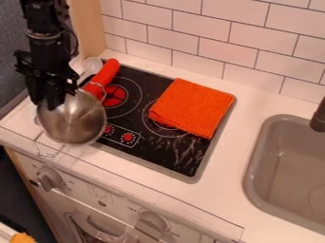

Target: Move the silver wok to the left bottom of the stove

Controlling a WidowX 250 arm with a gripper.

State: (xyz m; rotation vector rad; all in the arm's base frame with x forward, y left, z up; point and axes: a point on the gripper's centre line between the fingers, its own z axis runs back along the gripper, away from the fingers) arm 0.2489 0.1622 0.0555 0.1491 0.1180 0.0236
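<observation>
The silver metal wok was at the left edge of the black stovetop, mostly over the white counter. The black two-finger tool hung at its eleven-o'clock rim, whether gripping or released one could not tell.

From the stove's centre, the cloth on it lies at two o'clock, the wok at nine, the sink at four.

Black arm at upper left, pincer pointing down
</observation>
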